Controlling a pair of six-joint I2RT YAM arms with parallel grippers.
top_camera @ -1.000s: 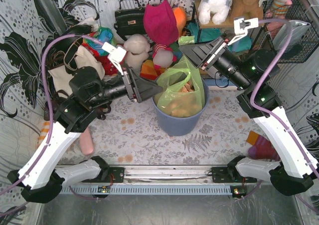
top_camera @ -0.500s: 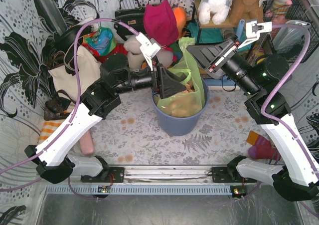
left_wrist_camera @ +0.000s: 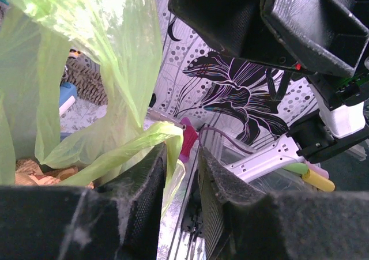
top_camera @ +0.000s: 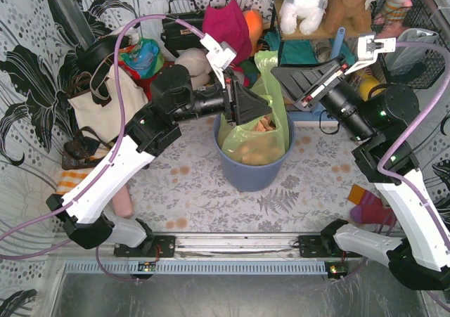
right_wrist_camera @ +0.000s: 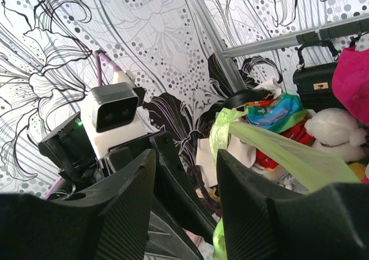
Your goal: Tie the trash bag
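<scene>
The lime-green trash bag (top_camera: 247,140) sits in the blue-grey bin (top_camera: 253,174), with tan paper (top_camera: 264,125) showing inside. One bag handle (top_camera: 267,62) stands pulled up above the bin's far rim. My left gripper (top_camera: 257,106) is over the middle of the bin. In the left wrist view (left_wrist_camera: 182,150) its jaws stand a narrow gap apart, and a twisted strip of the bag (left_wrist_camera: 115,153) drapes over one fingertip into the gap. My right gripper (top_camera: 285,78) is partly open beside the raised handle; in the right wrist view (right_wrist_camera: 185,156) the green strip (right_wrist_camera: 271,144) runs past its right finger.
Soft toys, a black handbag (top_camera: 183,25) and a magenta bag (top_camera: 226,29) crowd the back. A canvas tote (top_camera: 95,106) stands at left. A pink object (top_camera: 123,201) lies near the left arm and a striped sock (top_camera: 369,208) near the right arm.
My left gripper swung right and up from the bag's left side to over the bin. My right gripper rose and drew back right. The bag's handle now stands taller.
</scene>
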